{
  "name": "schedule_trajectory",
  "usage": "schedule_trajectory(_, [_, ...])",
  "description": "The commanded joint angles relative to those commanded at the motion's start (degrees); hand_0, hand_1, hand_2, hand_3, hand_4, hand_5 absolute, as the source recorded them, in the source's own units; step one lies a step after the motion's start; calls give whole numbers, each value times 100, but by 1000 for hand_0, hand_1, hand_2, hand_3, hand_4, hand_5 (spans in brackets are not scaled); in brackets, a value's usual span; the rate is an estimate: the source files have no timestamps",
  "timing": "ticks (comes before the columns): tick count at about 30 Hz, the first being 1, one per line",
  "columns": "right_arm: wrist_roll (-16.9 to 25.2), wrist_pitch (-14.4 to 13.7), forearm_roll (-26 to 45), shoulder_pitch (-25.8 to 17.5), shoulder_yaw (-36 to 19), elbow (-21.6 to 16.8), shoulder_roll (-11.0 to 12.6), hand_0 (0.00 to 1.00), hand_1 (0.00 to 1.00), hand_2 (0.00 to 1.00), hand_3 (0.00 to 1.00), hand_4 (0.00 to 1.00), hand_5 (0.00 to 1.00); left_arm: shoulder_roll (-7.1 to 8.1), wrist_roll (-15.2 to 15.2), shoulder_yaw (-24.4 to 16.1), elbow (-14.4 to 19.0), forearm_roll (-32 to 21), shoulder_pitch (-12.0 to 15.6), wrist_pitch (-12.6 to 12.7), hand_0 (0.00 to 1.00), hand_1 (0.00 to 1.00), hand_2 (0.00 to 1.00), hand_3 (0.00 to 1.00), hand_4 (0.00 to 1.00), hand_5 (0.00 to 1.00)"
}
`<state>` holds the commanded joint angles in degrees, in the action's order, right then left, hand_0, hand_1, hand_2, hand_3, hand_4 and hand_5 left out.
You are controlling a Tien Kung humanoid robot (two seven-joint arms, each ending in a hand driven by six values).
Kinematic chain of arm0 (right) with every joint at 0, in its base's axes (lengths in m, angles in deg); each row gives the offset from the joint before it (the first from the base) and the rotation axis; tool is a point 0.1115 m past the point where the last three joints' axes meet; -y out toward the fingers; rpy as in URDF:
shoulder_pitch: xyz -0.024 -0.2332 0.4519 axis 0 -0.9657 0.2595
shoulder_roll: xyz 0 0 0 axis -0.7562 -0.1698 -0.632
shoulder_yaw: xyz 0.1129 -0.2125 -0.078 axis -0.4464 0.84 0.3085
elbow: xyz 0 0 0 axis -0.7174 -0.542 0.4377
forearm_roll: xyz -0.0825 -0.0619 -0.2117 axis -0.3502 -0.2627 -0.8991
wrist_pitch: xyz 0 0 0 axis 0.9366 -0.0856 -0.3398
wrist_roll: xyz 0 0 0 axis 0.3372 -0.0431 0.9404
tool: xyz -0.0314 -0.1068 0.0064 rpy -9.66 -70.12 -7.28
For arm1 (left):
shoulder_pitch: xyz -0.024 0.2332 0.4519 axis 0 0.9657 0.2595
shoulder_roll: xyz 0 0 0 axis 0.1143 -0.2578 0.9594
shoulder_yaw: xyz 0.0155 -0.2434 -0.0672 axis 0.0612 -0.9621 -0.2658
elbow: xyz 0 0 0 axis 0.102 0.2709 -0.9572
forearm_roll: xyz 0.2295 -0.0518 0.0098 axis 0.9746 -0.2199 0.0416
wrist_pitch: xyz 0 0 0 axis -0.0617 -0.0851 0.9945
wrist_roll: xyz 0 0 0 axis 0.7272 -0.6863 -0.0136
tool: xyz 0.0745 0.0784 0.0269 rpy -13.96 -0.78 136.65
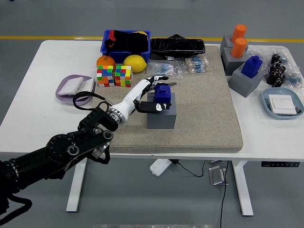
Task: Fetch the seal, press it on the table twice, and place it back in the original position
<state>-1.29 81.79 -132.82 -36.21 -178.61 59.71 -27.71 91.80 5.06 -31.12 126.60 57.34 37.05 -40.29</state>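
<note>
The left hand [148,97] is stretched out over the tan mat [209,118]. Its fingers are open around the blue seal [164,94]. The seal is seated on the gray block [162,115], near the mat's middle.

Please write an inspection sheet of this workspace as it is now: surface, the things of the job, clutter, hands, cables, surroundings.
Surface: white table with a beige mat on its middle.
Job's things: blue seal upright in a grey holder on the mat.
Clutter: two puzzle cubes, an orange, a lemon, a blue bin, a purple tray, two orange seals and another blue seal in grey holders, a blue dish.
Hands: left hand open around the blue seal; right hand not seen.
Cables: power strip and cords under the table.
Surroundings: grey floor, yellow line; no person seen.
</note>
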Motion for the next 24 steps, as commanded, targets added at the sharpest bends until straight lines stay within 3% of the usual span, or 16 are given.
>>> schedule_trajectory(2, [2, 1, 10, -1, 10, 0, 3, 883, 744, 730, 747, 837, 517, 2, -24, 35, -15, 20, -15, -11, 902, 781, 766, 864, 728, 2])
schedule_trajectory(24, [4, 8, 18, -4, -21, 0, 19, 883, 745, 730, 748, 839, 518, 113, -372, 58, -75, 269, -131, -276, 913, 813, 791, 830, 747, 2])
